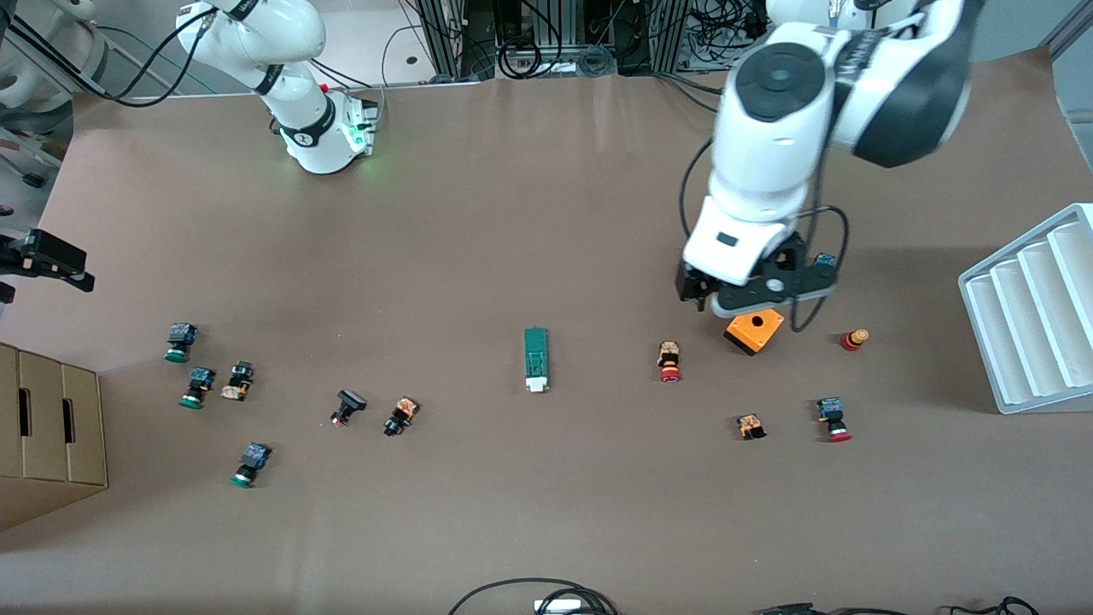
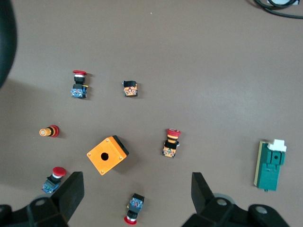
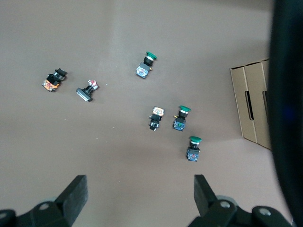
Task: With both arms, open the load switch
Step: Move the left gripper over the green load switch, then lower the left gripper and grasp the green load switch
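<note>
- The brown table (image 1: 546, 213) carries everything.
- On it lie the green load switch (image 1: 535, 360), an orange box (image 1: 755, 330), scattered push-buttons, a white tray (image 1: 1033, 312) and a cardboard box (image 1: 47, 431).

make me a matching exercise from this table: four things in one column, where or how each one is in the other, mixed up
Things
1. load switch
2. orange box
3. left gripper
4. white rack

Places or states
a. at the left arm's end of the table
b. open, above the orange box
c. flat on the table near its middle, untouched
d. partly under the left gripper

Pairs: 1-c, 2-d, 3-b, 4-a
</note>
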